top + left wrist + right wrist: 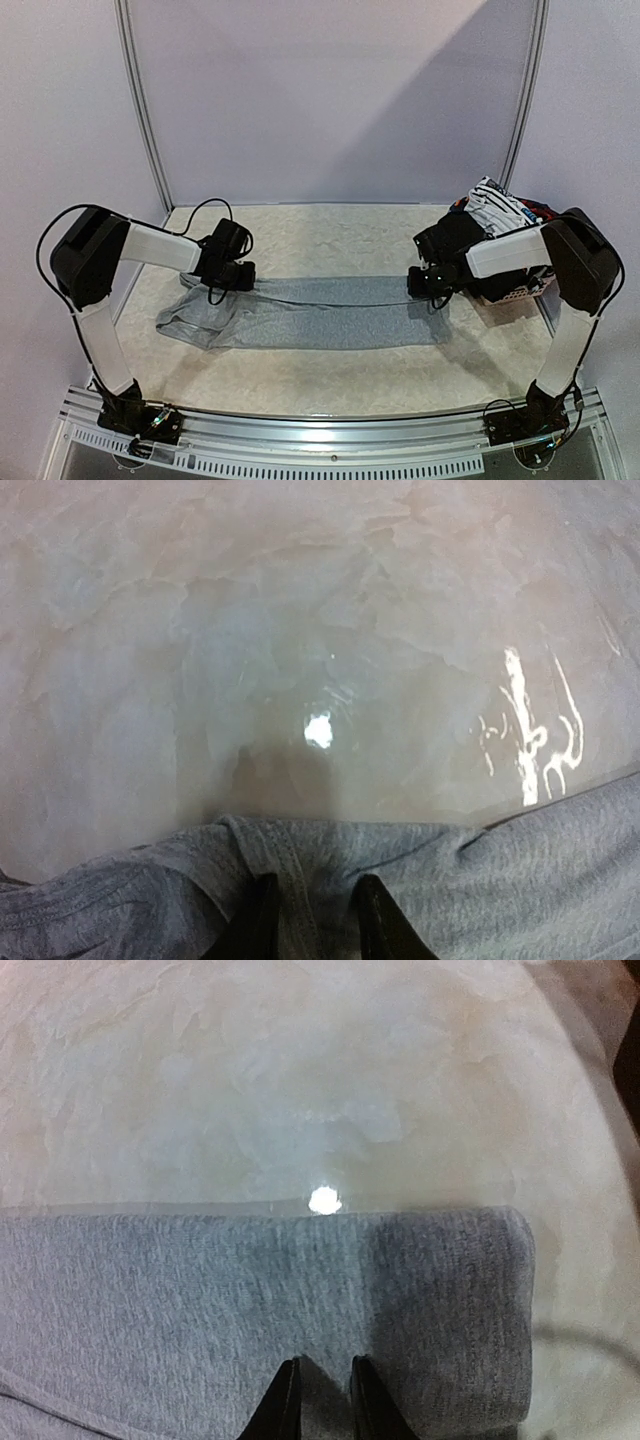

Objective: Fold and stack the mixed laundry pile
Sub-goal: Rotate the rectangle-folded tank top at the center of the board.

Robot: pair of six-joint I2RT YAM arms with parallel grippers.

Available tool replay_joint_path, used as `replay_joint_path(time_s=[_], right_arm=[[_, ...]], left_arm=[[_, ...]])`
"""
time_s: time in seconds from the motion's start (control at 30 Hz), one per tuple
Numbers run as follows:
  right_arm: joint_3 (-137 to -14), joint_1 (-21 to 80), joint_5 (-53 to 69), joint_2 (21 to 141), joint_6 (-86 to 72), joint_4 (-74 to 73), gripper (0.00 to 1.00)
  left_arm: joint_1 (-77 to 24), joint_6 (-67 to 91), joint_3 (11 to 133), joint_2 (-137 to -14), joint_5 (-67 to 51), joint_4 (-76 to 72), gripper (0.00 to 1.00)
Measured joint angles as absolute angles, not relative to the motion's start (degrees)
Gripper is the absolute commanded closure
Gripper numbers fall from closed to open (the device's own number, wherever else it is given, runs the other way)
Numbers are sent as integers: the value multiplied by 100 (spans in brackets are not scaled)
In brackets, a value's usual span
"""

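Observation:
The light grey shirt lies stretched flat across the table from left to right. My left gripper (232, 272) is shut on the shirt's bunched shoulder end at the far left; in the left wrist view the gripper (315, 925) has a seamed fold of the grey cloth (470, 880) pinched between its fingers. My right gripper (428, 283) is shut on the far edge of the hem end; in the right wrist view the gripper (325, 1405) pinches the grey cloth (200, 1300). The rest of the laundry pile (495, 210), black, striped white and red pieces, sits heaped at the back right.
A pink perforated basket (520, 291) stands at the right edge under the pile, close behind my right arm. The marbled tabletop (330, 235) shows bare behind the shirt. White walls and metal poles close off the back and sides.

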State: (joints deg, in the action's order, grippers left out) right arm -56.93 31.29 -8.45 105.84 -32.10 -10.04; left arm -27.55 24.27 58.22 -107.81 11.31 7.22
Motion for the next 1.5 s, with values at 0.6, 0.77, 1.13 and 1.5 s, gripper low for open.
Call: replay_joint_path(time_s=[0.6, 0.77, 1.13, 1.5], right_arm=[[-5345, 5575, -1094, 10383, -4724, -631, 80], [-5749, 6176, -867, 10490, -4746, -1201, 75], [-7478, 6018, -1479, 10344, -3658, -3214, 70], [-9050, 5660, 250, 11542, -1922, -2740, 75]], left_arm=[[-1789, 1723, 9898, -13205, 395, 2698, 71], [-1575, 1662, 10121, -13255, 158, 2956, 59], [-1514, 1653, 9395, -11649, 589, 3041, 43], [-631, 2512, 8764, -11725, 270, 2681, 57]])
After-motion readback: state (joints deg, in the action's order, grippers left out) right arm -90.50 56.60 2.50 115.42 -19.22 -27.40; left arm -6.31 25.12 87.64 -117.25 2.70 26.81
